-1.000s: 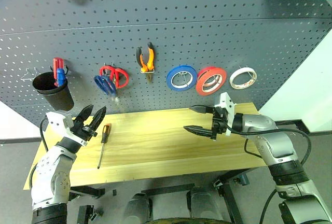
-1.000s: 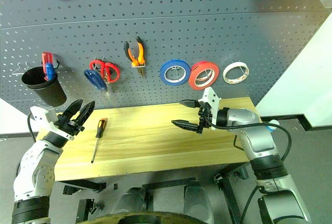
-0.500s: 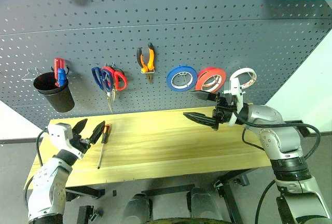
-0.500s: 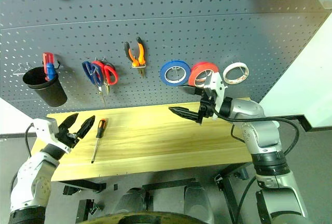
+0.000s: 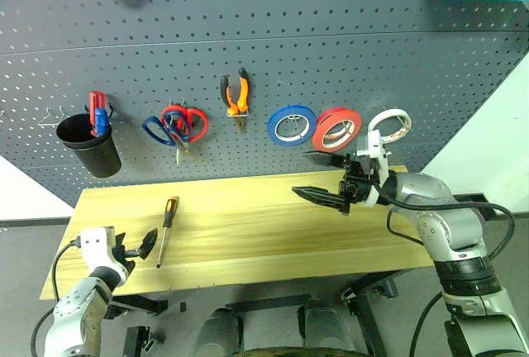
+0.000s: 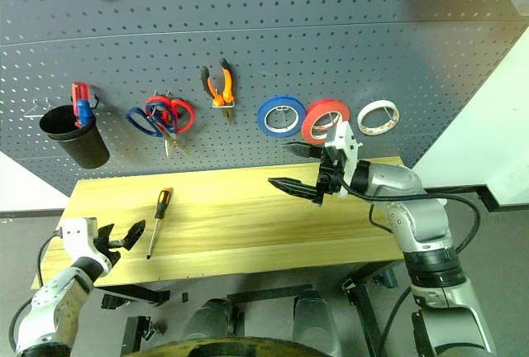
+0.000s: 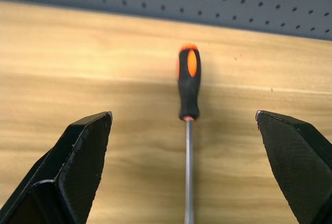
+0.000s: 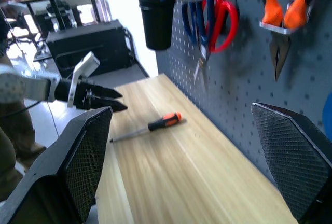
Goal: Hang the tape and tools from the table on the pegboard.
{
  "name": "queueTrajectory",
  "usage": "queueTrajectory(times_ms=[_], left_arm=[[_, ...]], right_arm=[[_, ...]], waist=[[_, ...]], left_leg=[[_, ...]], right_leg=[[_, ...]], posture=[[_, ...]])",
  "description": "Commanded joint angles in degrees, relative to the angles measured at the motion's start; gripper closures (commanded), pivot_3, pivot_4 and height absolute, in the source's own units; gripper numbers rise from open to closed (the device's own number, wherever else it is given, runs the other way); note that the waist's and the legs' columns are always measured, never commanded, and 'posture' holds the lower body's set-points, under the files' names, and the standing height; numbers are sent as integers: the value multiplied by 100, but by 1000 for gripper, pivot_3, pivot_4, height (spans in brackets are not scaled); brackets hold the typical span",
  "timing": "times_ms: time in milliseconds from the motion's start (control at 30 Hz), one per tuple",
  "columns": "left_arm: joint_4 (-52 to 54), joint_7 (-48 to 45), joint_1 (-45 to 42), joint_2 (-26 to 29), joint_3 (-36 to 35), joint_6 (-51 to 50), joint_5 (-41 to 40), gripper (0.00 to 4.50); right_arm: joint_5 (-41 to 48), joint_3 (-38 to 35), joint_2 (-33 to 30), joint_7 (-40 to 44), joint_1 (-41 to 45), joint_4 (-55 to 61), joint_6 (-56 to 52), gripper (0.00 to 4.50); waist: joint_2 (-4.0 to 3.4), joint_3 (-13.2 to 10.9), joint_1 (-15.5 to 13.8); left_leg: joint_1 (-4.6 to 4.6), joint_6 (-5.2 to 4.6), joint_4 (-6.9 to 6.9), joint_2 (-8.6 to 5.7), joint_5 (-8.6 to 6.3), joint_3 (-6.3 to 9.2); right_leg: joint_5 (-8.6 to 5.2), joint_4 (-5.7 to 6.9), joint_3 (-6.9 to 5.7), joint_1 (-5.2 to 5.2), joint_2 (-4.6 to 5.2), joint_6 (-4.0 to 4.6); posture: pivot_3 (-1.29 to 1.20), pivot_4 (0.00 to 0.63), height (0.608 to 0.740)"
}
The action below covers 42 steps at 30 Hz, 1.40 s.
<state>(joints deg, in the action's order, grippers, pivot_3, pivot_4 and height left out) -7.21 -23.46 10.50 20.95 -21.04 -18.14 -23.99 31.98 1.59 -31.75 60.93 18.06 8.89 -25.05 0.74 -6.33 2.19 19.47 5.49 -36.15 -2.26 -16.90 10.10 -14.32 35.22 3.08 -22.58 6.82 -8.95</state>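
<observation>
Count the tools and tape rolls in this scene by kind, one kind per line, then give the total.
Tape rolls: 4 (blue, two red, white)
Scissors: 2 (blue-handled, red-handled)
Pliers: 1
Screwdriver on the table: 1
Tools in the black cup: 2 (red, blue)
Total: 10

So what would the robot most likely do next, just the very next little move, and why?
Probably ease the left gripper forward and close it on the screwdriver. It is the one tool lying on the table; the pliers, scissors and red tape hang on the pegboard. The left wrist view shows the open fingers lined up either side of its shaft, not touching it.
</observation>
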Motion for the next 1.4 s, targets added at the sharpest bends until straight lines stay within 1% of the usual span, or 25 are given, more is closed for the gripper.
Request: queueTrajectory(times_ms=[33,100,167,233,300,333,467,600,733,833,1033,1100,1167,1400], left_arm=[[275,1070,-556,67,-160,-1321,21,14],[213,1323,-882,218,-107,-2027,63,14],[122,1498,-1197,313,-119,-2522,57,14],[-38,1584,-1527,391,-117,-2841,63,14],[-471,1511,-2078,479,-37,-3075,50,14],[-582,1475,-2214,504,-24,-3161,41,14],[-1549,1225,-2865,722,545,-3170,496,14],[-2379,1056,-3390,807,845,-3066,774,14],[-2980,912,-3738,785,985,-2914,958,14],[-3599,808,-4107,689,1084,-2620,1117,14],[-4548,624,-4611,604,1079,-2298,1227,14],[-4731,609,-4699,602,1060,-2267,1245,394],[-4846,609,-4753,599,1056,-2231,1279,896],[-4986,695,-4739,606,1031,-2124,1316,3362]], right_arm=[[-18,16,-73,10,-4,339,39,0],[-34,51,-97,0,-60,394,21,0],[-42,66,-120,-14,-121,452,5,0],[-26,66,-142,-36,-175,523,-20,0],[-7,70,-157,-59,-203,566,-53,0],[7,66,-167,-76,-238,619,-71,0],[31,41,-205,-145,-355,755,-147,0],[55,-26,-256,-230,-508,898,-223,0],[101,-76,-298,-306,-621,1034,-268,0],[108,-104,-317,-356,-674,1074,-285,0],[86,-124,-338,-434,-739,1126,-294,0],[78,-127,-347,-458,-748,1134,-291,0],[69,-133,-355,-477,-754,1128,-280,0],[8,-125,-369,-481,-717,1023,-221,0]], waist=[[-5,-9,-13],[-2,-17,-13],[2,-32,1],[1,-44,19],[-4,-82,20],[-4,-102,20],[-5,-129,37],[4,-173,38],[11,-212,43],[18,-241,38],[32,-259,50],[32,-260,67],[31,-260,72],[31,-260,80]], left_leg=[[-2,0,0,0,0,1],[-4,0,0,0,0,7],[-4,0,0,0,0,8],[-3,0,0,0,0,7],[-3,0,0,0,0,6],[-2,0,0,0,0,7],[2,0,4,0,0,6],[7,-2,11,0,-1,5],[15,-2,12,0,-1,5],[16,-2,9,0,-1,5],[24,-2,9,0,-1,5],[35,-1,9,0,-1,5],[54,-1,5,0,-1,6],[71,-1,1,0,0,6]], right_leg=[[0,4,0,1,0,0],[-1,13,-4,1,-1,-1],[-1,14,-5,1,-2,-1],[-1,13,-5,0,-2,-2],[-1,11,-4,0,-2,-2],[-1,13,-5,-2,-2,-2],[-1,11,-4,-8,-2,-2],[-2,2,-4,-14,-2,-2],[-2,2,-4,-21,-2,-3],[-2,2,-4,-21,-2,-3],[-2,-3,-5,-25,-1,-5],[-2,-2,-4,-39,-1,-5],[-1,3,-4,-59,-1,-5],[1,3,-5,-72,-1,-9]], posture=[[-30,106,738],[-32,112,738],[-30,120,738],[-32,127,738],[-36,136,738],[-42,140,738],[-65,150,738],[-82,157,738],[-102,159,738],[-108,158,738],[-120,156,738],[-120,156,738],[-129,153,738],[-122,147,738]])
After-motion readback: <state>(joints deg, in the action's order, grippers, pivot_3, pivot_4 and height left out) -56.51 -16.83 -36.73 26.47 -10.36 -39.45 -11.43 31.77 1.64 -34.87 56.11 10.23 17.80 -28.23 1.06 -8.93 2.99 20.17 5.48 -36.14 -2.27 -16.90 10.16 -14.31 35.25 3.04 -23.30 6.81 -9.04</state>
